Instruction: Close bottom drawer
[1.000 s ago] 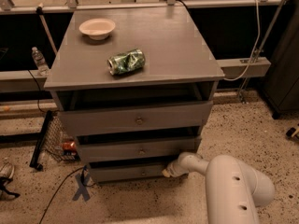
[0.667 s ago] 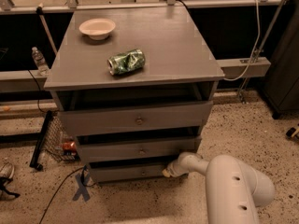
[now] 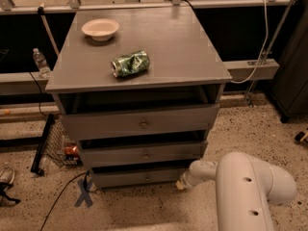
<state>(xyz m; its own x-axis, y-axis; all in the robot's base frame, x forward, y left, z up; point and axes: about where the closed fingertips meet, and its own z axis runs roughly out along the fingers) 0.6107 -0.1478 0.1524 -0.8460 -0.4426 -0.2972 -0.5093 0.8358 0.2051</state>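
Jaws: whether they are spread or pressed together cannot be told; they are lost at the tip of the gripper (image 3: 183, 182), which is held low at the right end of the bottom drawer (image 3: 137, 177).
Gripper: it is carried on a thick pale arm (image 3: 250, 191) that is reached in from the lower right. It is drawn back clear of the drawer front.
Bottom drawer: it is set lowest in the grey cabinet (image 3: 139, 82), just above the floor. Its narrow front panel is seen standing a little proud, with a dark gap above it, so it is judged not yet shut.
Other drawers: the middle drawer (image 3: 144, 154) and the taller top drawer (image 3: 142, 123) are likewise seen drawn out slightly.
Surface (image 3: 183, 47): a cream bowl (image 3: 100, 29) and a crushed green can (image 3: 130, 63) are carried on it, well apart from the work.
Handling: the drawer is judged a stiff wooden box, light unless loaded. Its contents are hidden, and some drag in sliding is expected.
Hold: no grasp is needed; a flat push on the front panel is called for.
Risk: a push given only at the right end may skew the drawer and jam it, so pressure nearer the panel's middle is judged safer.
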